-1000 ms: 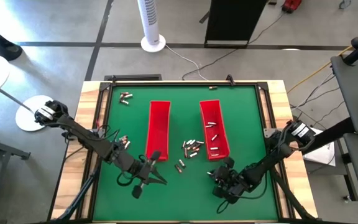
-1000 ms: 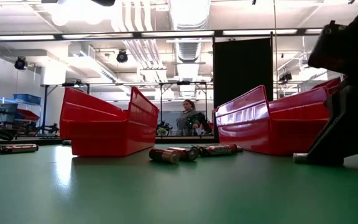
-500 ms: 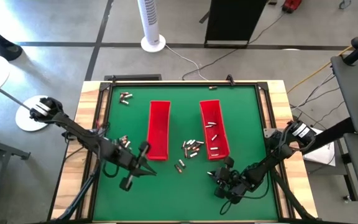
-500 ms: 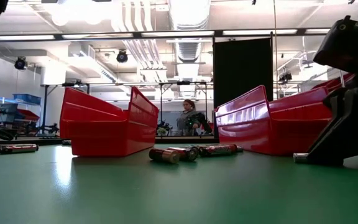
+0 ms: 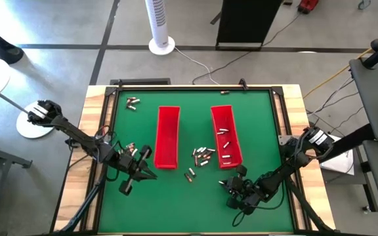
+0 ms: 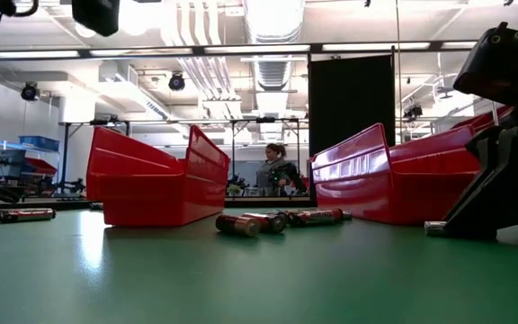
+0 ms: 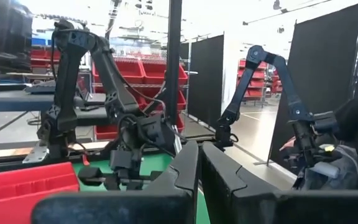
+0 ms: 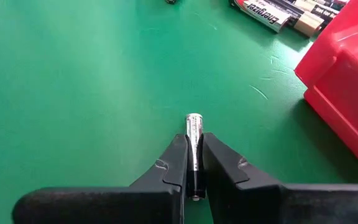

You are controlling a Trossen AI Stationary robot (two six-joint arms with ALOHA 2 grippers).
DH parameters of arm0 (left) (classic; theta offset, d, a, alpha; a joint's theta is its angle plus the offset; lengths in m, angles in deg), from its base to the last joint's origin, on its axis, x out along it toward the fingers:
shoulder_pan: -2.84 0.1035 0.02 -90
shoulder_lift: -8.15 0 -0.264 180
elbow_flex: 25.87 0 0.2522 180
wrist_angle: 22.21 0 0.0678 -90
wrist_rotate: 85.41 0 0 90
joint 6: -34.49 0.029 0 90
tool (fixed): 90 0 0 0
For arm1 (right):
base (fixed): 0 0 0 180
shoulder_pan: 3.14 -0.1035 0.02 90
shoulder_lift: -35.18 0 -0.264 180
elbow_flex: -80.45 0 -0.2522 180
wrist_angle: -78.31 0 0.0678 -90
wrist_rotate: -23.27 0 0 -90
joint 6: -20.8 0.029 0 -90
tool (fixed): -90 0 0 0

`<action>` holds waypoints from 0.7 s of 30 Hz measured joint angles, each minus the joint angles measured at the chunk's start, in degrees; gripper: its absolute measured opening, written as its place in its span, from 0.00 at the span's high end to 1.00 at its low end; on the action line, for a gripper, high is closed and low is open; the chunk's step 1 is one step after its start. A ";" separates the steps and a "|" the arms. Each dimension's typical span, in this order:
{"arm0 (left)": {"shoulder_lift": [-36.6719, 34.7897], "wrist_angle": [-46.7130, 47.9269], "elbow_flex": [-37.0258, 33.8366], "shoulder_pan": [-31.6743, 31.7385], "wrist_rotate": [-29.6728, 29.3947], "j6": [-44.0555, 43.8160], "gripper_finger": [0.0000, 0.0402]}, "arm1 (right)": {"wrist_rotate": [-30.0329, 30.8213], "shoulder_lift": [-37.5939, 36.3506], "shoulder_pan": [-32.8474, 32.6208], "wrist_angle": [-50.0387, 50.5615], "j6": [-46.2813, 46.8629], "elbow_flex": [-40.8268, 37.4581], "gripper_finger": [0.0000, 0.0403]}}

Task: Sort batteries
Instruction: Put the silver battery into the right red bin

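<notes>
Green felt covers the table (image 5: 254, 131), with two long red trays lying lengthwise at its centre. Left tray (image 5: 167, 136) looks empty from above; right tray (image 5: 226, 134) already has a few batteries in it. A loose cluster of batteries (image 5: 203, 156) lies between the trays' near ends, another small group (image 5: 132, 103) sits at the far left corner, and a few more lie near the left edge.

Right gripper (image 8: 194, 167) is down at the felt, just off the near end of the right tray. Its jaws are closed on one slim battery (image 8: 194, 134), which runs lengthwise between the fingers with its tip sticking out past them. Contact shows only along a narrow line of the fingers.

Left gripper (image 7: 199, 168) is raised over the near left part of the table, jaws pressed together and holding nothing.

Risks from here, as judged:
- Smooth round battery in a thin pinch: it may slide out forward or roll in the jaws on the lift, dropping back to the felt.
- Red tray wall stands just beside the gripper; a low or hurried carry could knock the wall and shift the tray.
- A dropped battery could roll into the loose cluster and confuse the sort.
- Wrong tray is possible; battery type is too small to read here.
</notes>
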 joint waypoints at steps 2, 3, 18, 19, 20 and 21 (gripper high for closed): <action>-1.08 -0.08 -1.13 0.00 0.00 -0.07 1.00 | -0.07 -0.17 0.00 0.42 -0.11 0.40 0.94; -1.40 -0.15 -1.65 0.00 -0.02 -0.09 1.00 | -0.09 -0.26 0.01 0.61 -0.53 0.75 0.94; 0.98 0.04 -3.54 1.50 -20.96 6.58 1.00 | -6.95 -2.82 2.38 9.35 -3.76 6.81 0.94; 0.89 -0.17 -3.54 2.01 -20.49 6.62 1.00 | -7.26 -2.89 2.49 9.46 -3.74 6.84 0.94; 0.69 -0.13 -3.54 2.58 -18.03 6.86 1.00 | -7.22 -2.89 2.53 9.46 -3.74 6.84 0.94; 0.50 -0.12 -3.47 3.35 -14.07 7.18 1.00 | -7.17 -3.00 2.58 9.49 -3.74 6.84 0.94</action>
